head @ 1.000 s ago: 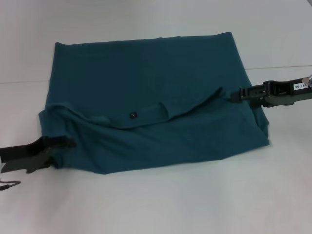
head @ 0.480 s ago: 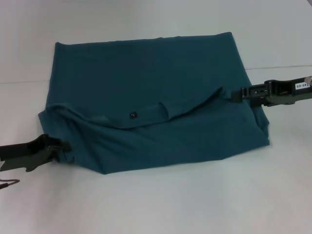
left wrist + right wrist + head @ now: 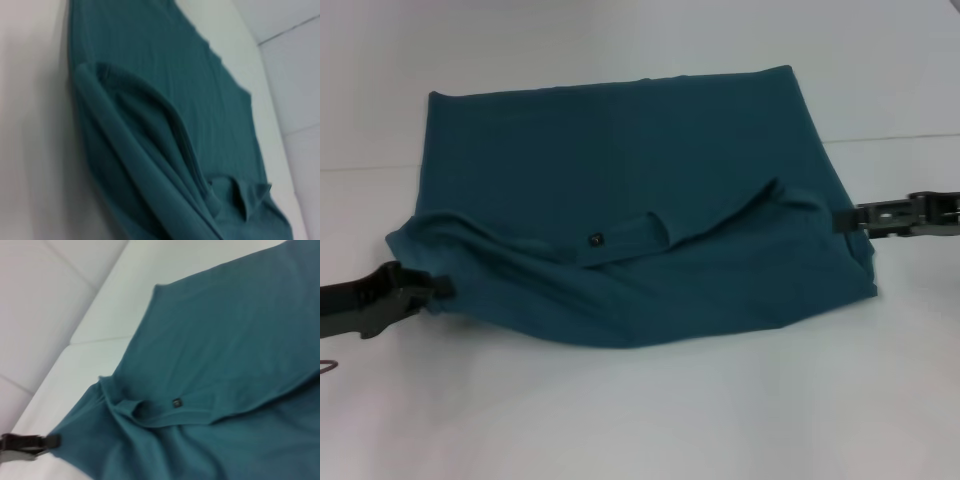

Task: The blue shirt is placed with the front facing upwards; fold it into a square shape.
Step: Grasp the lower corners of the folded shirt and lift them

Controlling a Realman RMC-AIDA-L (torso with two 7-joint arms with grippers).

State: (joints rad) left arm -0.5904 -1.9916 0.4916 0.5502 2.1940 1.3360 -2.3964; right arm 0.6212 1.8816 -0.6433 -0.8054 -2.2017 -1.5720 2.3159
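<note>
Two grippers flank the blue shirt (image 3: 620,190) on a white table (image 3: 650,420), one at each side edge. At the robot's left, the left gripper (image 3: 438,288) meets the garment's near-left corner, its dark fingers apparently pinching the cloth there, though the contact itself is hard to make out. At the robot's right, the right gripper (image 3: 842,220) has its tip at the shirt's right edge, just beside the cloth; whether its fingers are spread or pressed together cannot be told. Between them the teal shirt lies folded into a rough rectangle, its far half flat and smooth, its near half rumpled, with a raised fold running across the middle. The round collar (image 3: 635,232) sits near the centre of that fold, carrying a small dark label (image 3: 595,239) whose writing is too small to read. No chest lettering shows; only plain teal fabric faces up.
</note>
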